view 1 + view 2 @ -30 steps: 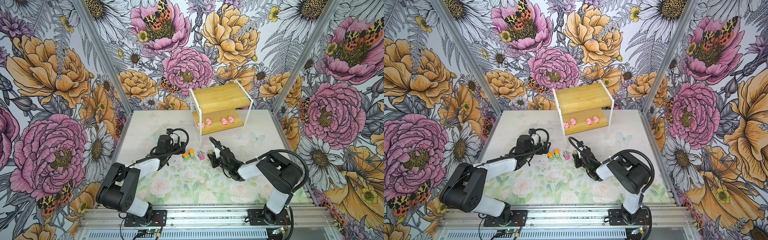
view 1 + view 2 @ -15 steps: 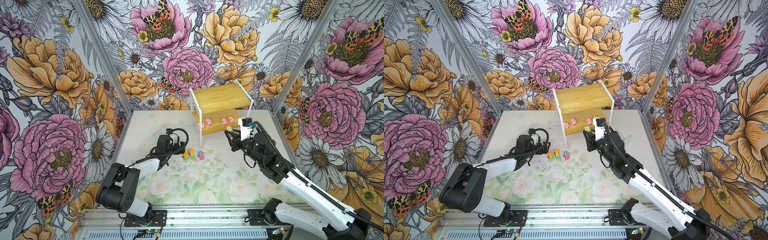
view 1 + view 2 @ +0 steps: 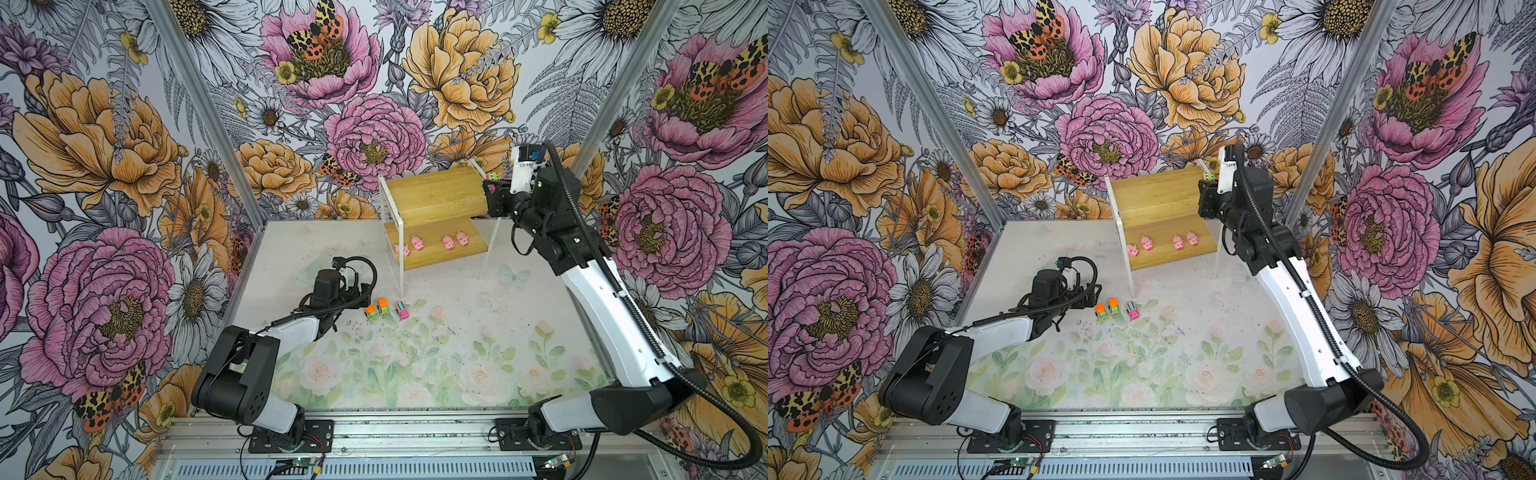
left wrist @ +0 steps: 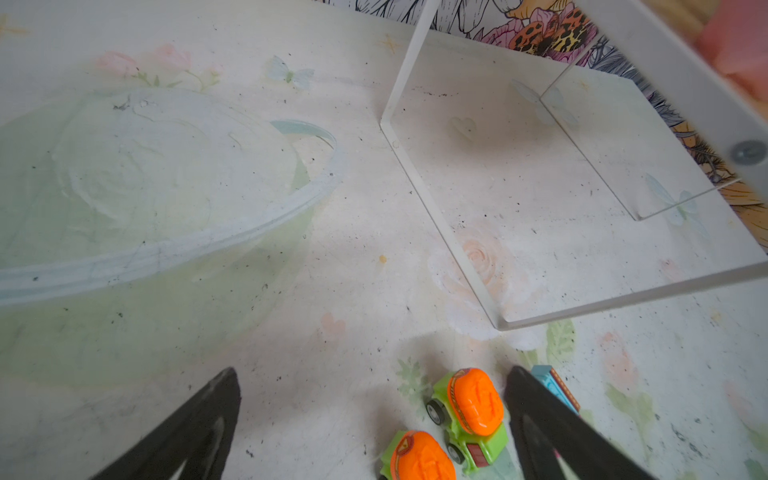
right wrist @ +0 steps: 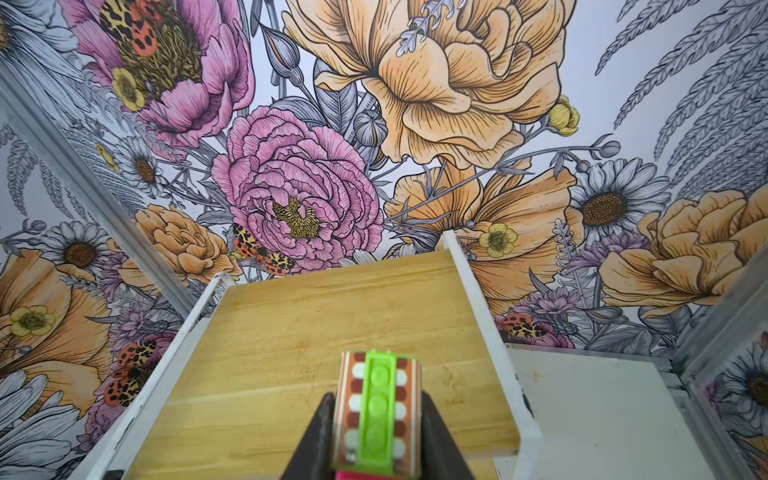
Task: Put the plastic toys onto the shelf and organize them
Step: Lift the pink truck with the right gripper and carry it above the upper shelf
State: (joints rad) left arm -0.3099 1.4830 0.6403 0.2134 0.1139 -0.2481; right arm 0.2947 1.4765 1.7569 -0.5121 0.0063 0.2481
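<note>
Pink truck (image 5: pixel 376 411) pinched between right fingers (image 5: pixel 316 440); left fingers (image 4: pixel 199 428) wide apart.

left hand (image 4: pixel 372 374) spread wide | two green trucks (image 4: pixel 469 411) between its fingers (image 4: pixel 540 424) | shelf frame (image 4: pixel 436 216) beyond

4 tiny pink plastic pigs (image 3: pixel 417 243), 2 green plastic trucks with orange tops (image 3: pixel 372 312), 2 pink plastic trucks with multicoloured tops (image 3: pixel 401 310) and 1 stepped wooden shelf (image 3: pixel 436 195) are showing.
</note>
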